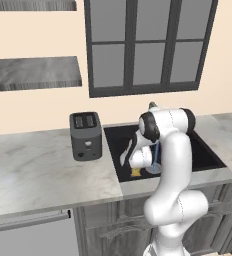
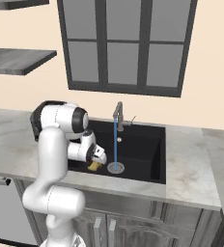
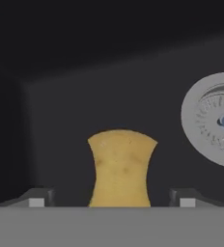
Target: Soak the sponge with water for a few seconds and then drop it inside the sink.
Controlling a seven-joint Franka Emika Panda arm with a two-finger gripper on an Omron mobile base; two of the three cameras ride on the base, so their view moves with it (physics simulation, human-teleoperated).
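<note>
Nearest the hand camera, the jaws (image 3: pixel 112 202) stand apart, one dark tip on each side of the sponge (image 3: pixel 121 166) with a clear gap to it on both sides, so nothing is clamped. The yellow-orange sponge sits between them against the black floor of the sink (image 3: pixel 109 58), near the front wall of the basin. Just beyond and to one side lies the round silver drain (image 3: pixel 213 118), apart from the sponge.

In the right base view the water (image 2: pixel 116 142) falls as a thin blue stream from the grey faucet (image 2: pixel 119 113) straight onto the drain, beside the sponge, not on it. On the marble surface (image 1: pixel 43 170) left of the sink stands a dark grey toaster (image 1: pixel 85 135).
</note>
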